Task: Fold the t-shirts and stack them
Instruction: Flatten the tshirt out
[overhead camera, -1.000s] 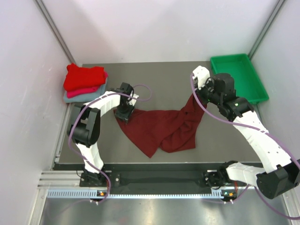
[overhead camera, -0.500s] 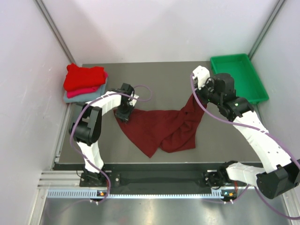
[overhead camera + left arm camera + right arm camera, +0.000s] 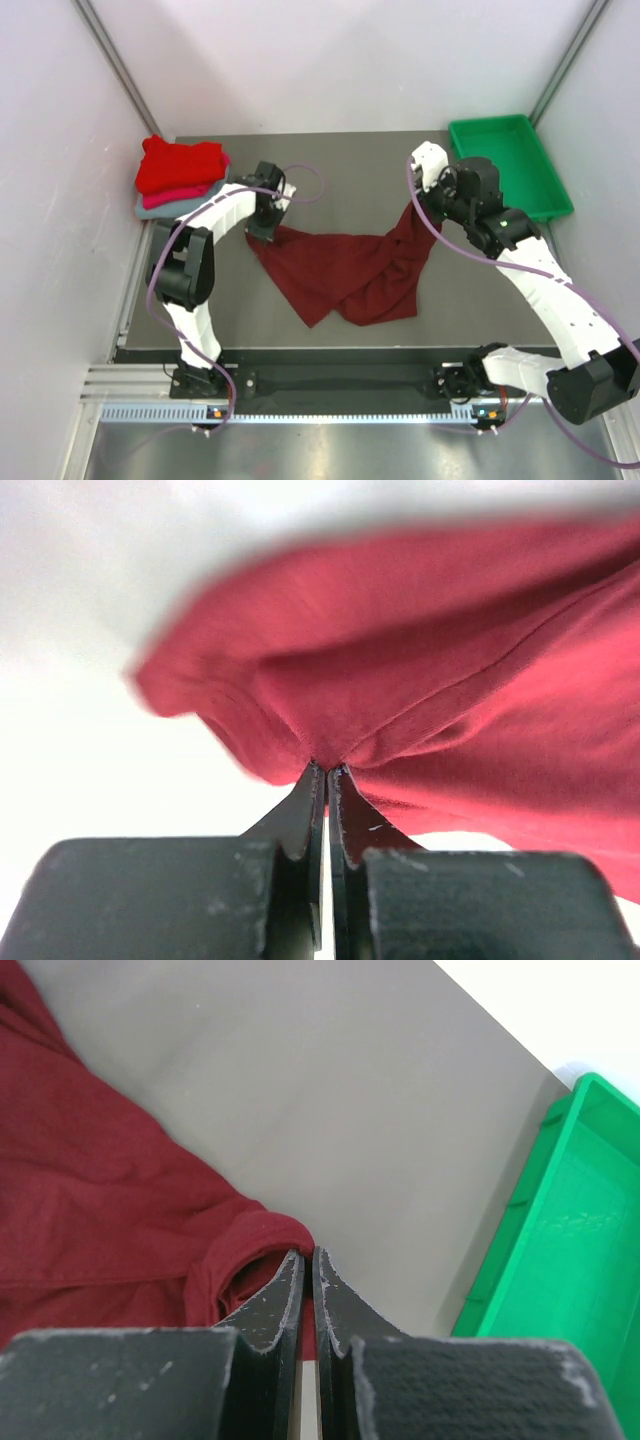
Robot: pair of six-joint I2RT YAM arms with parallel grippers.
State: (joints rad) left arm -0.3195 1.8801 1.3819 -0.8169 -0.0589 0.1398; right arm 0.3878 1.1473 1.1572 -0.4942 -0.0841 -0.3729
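In the middle of the table [image 3: 350, 180], the left gripper [image 3: 325, 768] and the right gripper [image 3: 307, 1252] are each pinching shut on a far end of the crumpled maroon shirt [image 3: 345, 270], so next they are likely needing to pull apart and spread it flat for folding.

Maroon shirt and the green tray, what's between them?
Only bare grey table, seen in the right wrist view; the right arm hides that stretch from above.

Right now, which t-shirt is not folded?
The maroon shirt: it lies crumpled and spread out, pinched by the left gripper and right gripper. The red, pink and grey shirts sit folded in a corner stack.
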